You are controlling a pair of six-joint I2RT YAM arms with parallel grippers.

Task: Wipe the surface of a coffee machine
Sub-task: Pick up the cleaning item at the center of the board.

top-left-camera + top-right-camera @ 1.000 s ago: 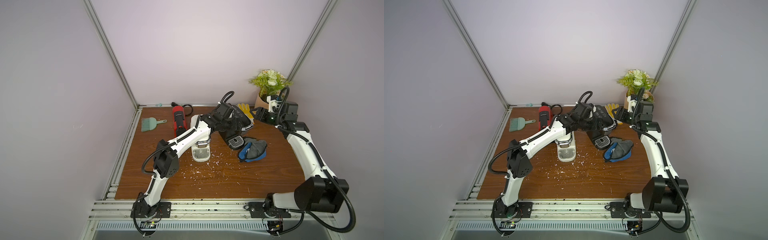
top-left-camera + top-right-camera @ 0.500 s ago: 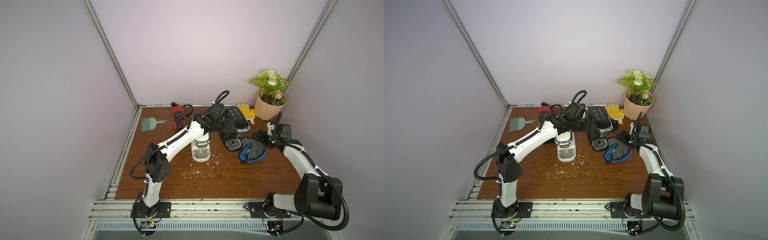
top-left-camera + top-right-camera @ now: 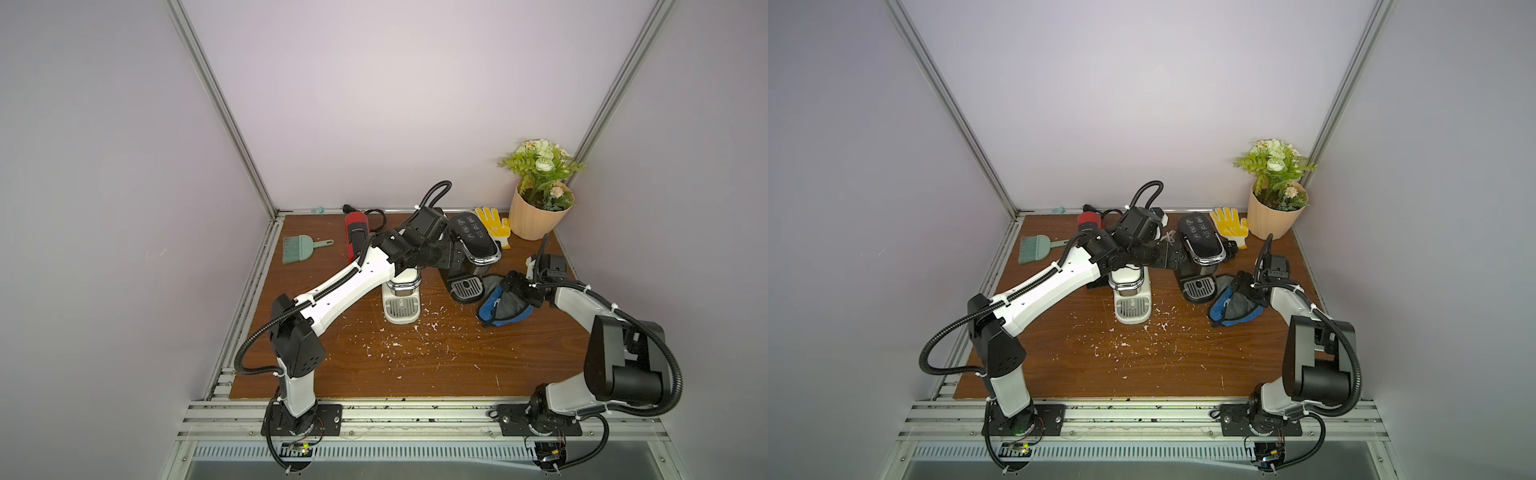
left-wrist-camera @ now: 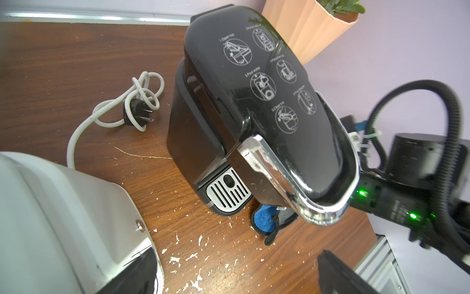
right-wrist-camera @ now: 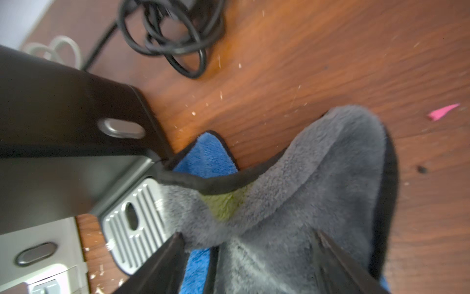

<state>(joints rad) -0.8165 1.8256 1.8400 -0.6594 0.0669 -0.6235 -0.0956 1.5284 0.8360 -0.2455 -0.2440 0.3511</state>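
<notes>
Where the left hand (image 4: 237,276) hangs between the white coffee machine (image 3: 402,299) and the black coffee machine (image 3: 473,239), its fingers stand wide apart, nothing between them. The black one stands upright toward the tabletop's (image 3: 415,365) back. Just right, touching its base, lies the blue-grey cloth (image 3: 505,309) — the right hand (image 5: 248,236) straddles it, fingers spread.

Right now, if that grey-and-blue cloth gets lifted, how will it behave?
Probably floppy: the cloth lies crumpled in soft folds. Likely easy to grip, since its pile looks plush. Its edge at the drip tray may snag.
</notes>
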